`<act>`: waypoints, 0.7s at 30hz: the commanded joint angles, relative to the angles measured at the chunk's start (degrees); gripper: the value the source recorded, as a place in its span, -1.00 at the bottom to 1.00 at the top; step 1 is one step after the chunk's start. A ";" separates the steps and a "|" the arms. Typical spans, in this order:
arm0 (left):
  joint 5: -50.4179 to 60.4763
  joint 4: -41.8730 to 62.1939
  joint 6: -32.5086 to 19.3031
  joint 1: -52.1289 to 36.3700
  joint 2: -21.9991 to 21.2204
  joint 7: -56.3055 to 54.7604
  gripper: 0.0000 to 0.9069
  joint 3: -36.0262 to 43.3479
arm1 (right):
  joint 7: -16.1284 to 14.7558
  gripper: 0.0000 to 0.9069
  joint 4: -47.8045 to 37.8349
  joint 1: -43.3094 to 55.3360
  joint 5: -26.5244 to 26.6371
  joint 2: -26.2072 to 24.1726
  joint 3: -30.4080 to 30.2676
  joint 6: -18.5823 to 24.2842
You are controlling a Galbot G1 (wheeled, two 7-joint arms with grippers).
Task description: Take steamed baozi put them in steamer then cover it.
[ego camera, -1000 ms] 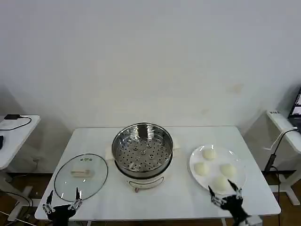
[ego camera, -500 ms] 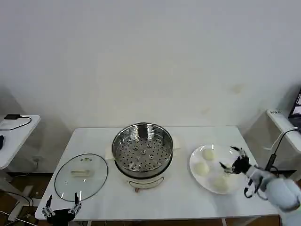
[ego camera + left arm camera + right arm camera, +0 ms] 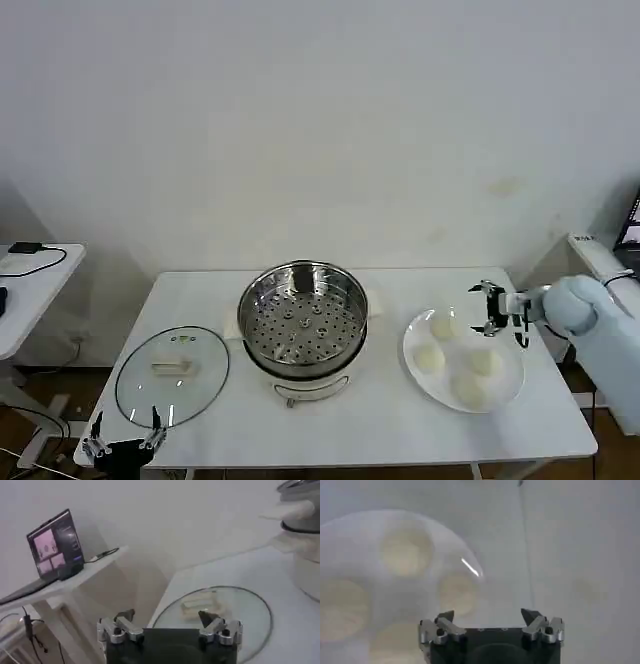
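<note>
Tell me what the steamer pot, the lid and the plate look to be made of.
Steamer: polished stainless steel, mirror-bright walls, perforated tray, on a white, probably plastic base.
Lid: clear glass; the table shows through it.
Plate: glossy white, likely ceramic or melamine; it catches a glare streak.

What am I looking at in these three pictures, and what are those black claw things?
They are a two-armed robot's hands. The wide picture comes from a camera on its head, looking down at a white table. The other two come from cameras on its wrists, so each shows its own hand up close. On the table stand a steel steamer, a glass lid lying flat, and a white plate with four steamed baozi. The right hand hovers open above the plate's far edge, holding nothing. The left hand waits open at the table's near edge by the lid, also empty.
</note>
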 commanded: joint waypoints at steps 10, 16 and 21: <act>0.96 0.40 0.34 -0.39 -0.30 -0.09 1.00 -0.10 | -8.14 1.00 -15.15 13.46 3.62 8.74 -16.90 -0.69; 1.36 0.40 0.21 -0.19 -0.80 -0.13 1.00 0.09 | -7.44 1.00 -16.67 12.83 2.97 9.80 -17.70 -1.67; 1.44 0.19 0.09 0.21 -0.78 -0.19 1.00 -0.08 | -6.64 1.00 -18.58 12.14 1.75 11.34 -16.75 -1.88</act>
